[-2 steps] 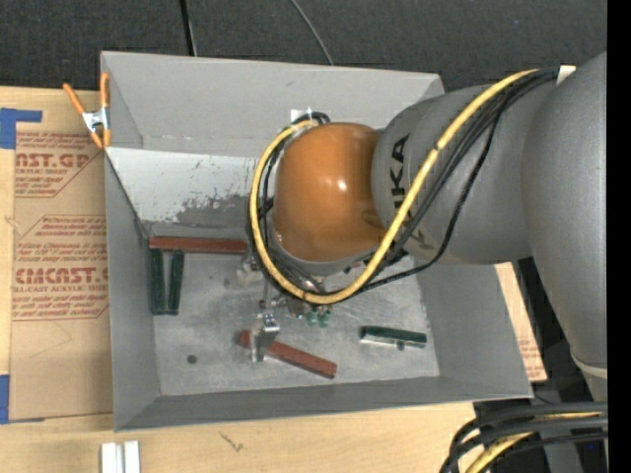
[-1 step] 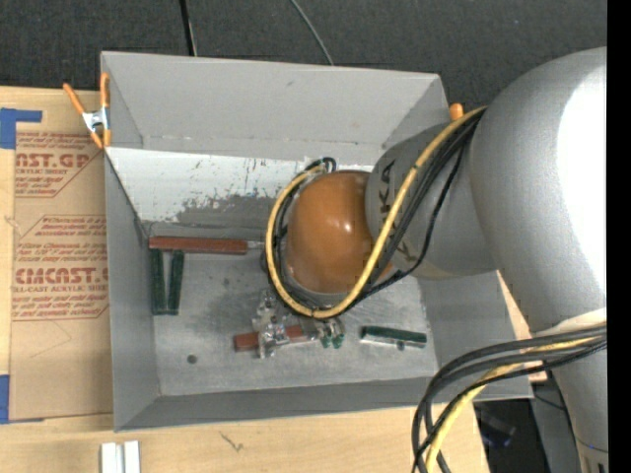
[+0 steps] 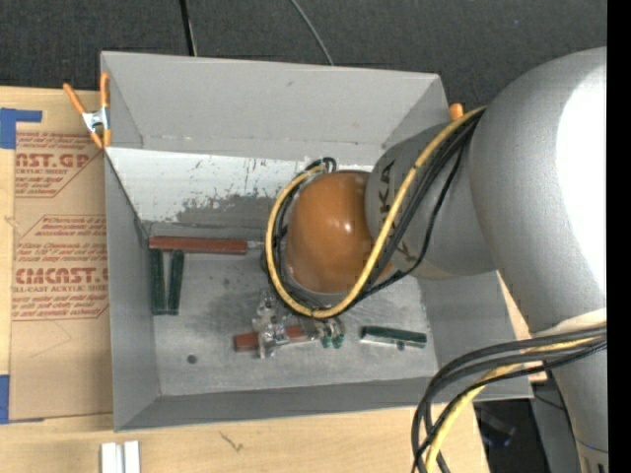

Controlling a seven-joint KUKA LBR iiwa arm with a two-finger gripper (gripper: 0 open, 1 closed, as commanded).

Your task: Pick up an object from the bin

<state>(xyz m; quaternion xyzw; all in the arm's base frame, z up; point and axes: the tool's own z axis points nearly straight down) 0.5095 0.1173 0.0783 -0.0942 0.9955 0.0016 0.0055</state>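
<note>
My end effector (image 3: 268, 323) is low over the bin (image 3: 138, 363) floor, right at a short red-brown stick (image 3: 248, 341). A small green piece (image 3: 333, 338) lies just beside it on the arm's side. The risk, as I judge it, is catching only the stick's end, so that it pivots out or the green piece gets dragged along. My orange wrist cover (image 3: 330, 230) crowds the tip. I cannot tell whether the end effector is spread or pressed together, or whether it pinches the stick or merely touches it.

Two reddish bars (image 3: 197, 245) (image 3: 248, 341) — three green sticks (image 3: 166, 282) (image 3: 392, 337)
</note>
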